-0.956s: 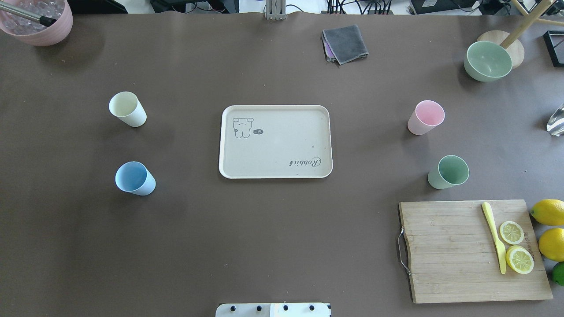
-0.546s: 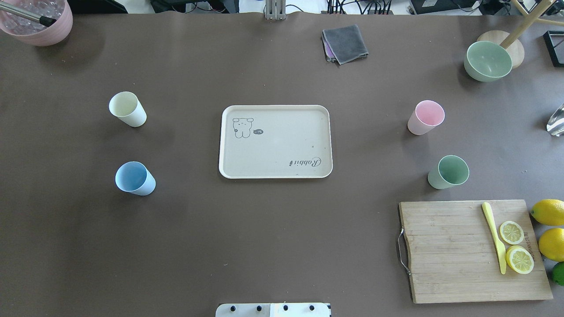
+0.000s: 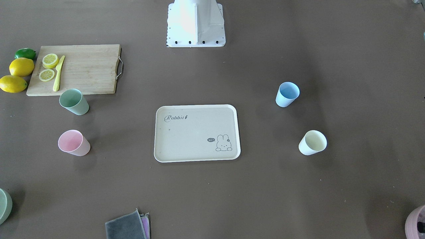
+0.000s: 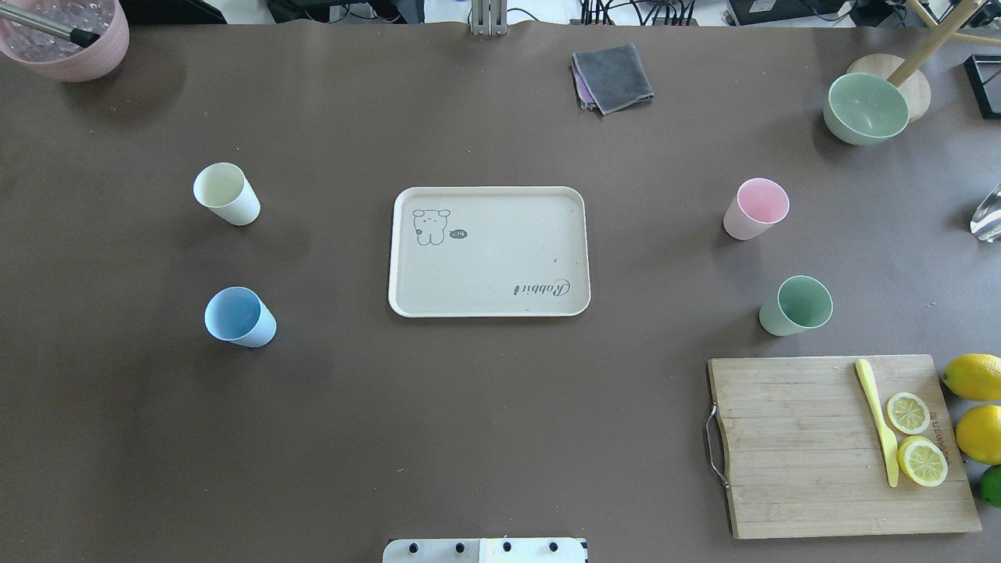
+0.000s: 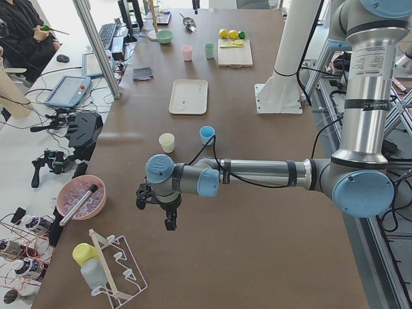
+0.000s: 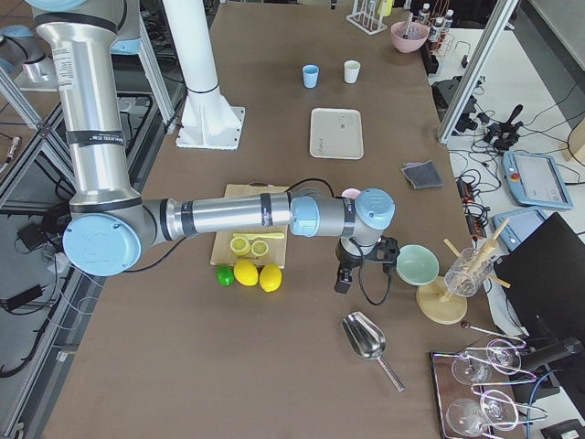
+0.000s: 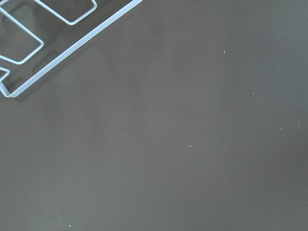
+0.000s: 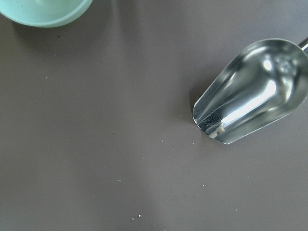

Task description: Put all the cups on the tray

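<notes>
Overhead exterior: tray (image 4: 500,262) mid-bench. Cream cup (image 4: 225,192) and blue cup (image 4: 238,317) stand toward the left edge, pink cup (image 4: 756,207) and green cup (image 4: 796,306) toward the right edge, all well apart from it. Left gripper (image 5: 168,223) hangs over the left end, right gripper (image 6: 343,280) over the right end; both spread wide.

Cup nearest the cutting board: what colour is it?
The cup is sage green, clearest in the overhead view.

The brown table (image 4: 500,438) carries the beige tray (image 4: 500,258) at its middle, the cream cup (image 4: 225,193) and blue cup (image 4: 238,317) upright on the robot's left, the pink cup (image 4: 755,208) and green cup (image 4: 794,306) on its right, plus a wooden cutting board (image 4: 790,446), whole lemons (image 4: 972,376), a folded grey cloth (image 4: 614,77) and a green bowl (image 4: 866,108).
</notes>
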